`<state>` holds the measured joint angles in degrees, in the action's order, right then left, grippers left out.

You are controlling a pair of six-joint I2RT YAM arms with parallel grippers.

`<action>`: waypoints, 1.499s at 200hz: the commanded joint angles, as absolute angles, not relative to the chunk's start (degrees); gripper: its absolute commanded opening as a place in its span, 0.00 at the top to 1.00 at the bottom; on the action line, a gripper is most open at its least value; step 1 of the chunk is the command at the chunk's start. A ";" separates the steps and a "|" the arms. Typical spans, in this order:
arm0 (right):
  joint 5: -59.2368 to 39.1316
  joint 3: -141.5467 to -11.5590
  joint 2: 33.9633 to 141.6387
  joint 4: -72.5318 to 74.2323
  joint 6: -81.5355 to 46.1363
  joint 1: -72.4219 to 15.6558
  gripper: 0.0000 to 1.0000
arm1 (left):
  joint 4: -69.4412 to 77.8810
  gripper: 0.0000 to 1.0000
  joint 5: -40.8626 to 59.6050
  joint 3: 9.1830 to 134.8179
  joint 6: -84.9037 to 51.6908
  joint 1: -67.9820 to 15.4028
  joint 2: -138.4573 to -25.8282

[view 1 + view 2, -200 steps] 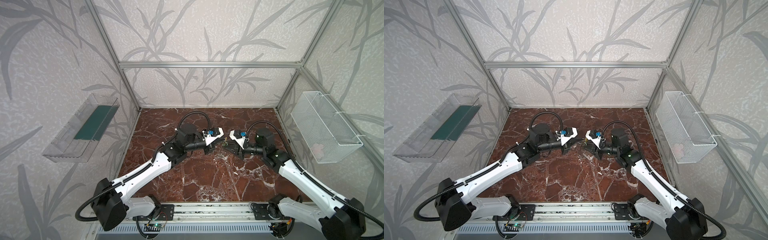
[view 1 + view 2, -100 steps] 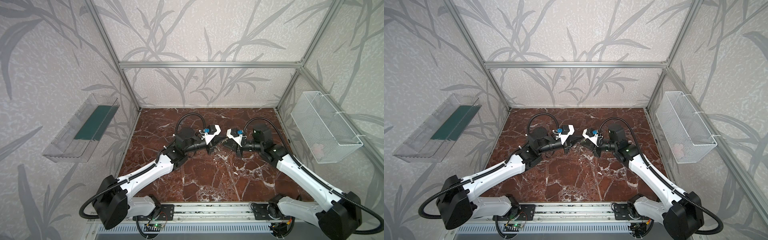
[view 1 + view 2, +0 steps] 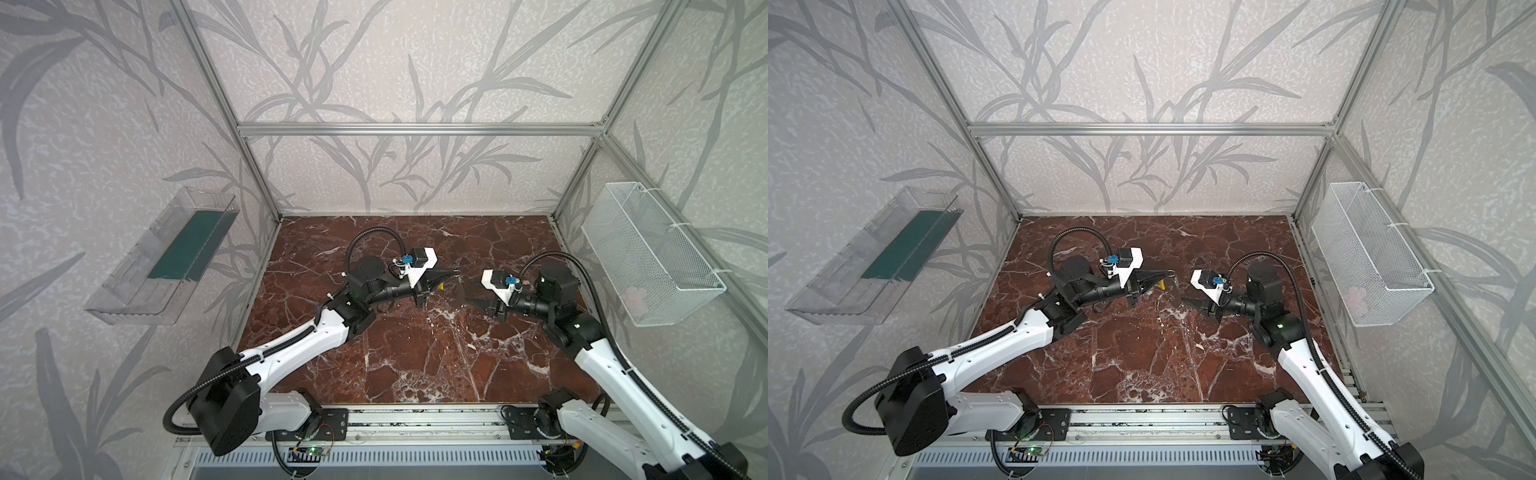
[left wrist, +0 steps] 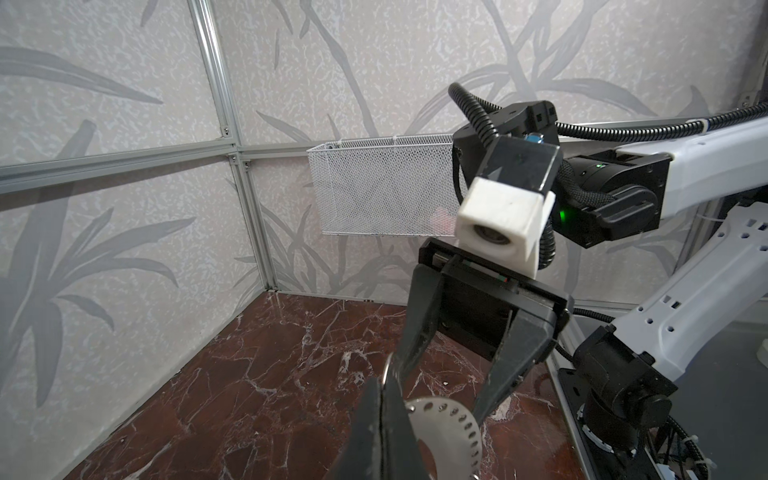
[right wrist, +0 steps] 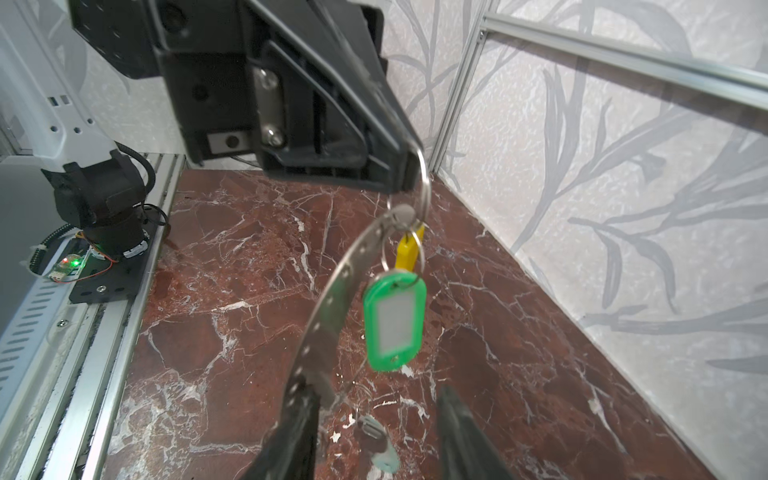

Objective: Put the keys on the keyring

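The left pincer (image 5: 409,168) is clamped on the keyring (image 5: 424,187), holding it off the bench (image 5: 519,332). A green tag (image 5: 395,320) and a yellow piece (image 5: 407,249) dangle just below its tips. The right pincer (image 5: 376,395) faces it, jaws apart and empty. Beneath that pincer a pale-headed key (image 5: 384,455) lies on the bench, so I judge the threading unfinished. I cannot find a second key.

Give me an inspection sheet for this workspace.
Surface: marble tabletop, one small key lying on it.
Job's things: keyring hangs from the left gripper, carrying a green tag, a yellow piece and a perforated metal band.
Clutter: nothing seen.
Grippers: left shut on the keyring; right gripper open beside the band.
Cables: black conduits loop above both wrists.
Surroundings: wire basket and clear tray on the side walls.
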<state>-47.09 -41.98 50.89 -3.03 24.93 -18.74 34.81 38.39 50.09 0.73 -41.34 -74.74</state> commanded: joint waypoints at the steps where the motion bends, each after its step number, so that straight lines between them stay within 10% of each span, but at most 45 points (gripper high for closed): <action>1: -50.27 -41.89 50.71 3.97 21.94 -18.15 0.55 | 37.93 1.00 41.13 50.42 -0.95 -40.89 -75.44; 221: -63.10 -45.67 60.16 18.45 4.78 -17.22 0.82 | 34.76 1.00 43.82 52.62 1.16 -40.63 -76.31; 280: -63.24 -48.73 61.02 8.01 10.57 -17.75 1.00 | 29.60 1.00 43.77 53.87 4.39 -40.63 -76.06; 300: -60.88 -53.65 60.97 -7.47 19.43 -17.75 1.00 | 15.41 0.85 41.60 56.81 14.39 -40.61 -74.28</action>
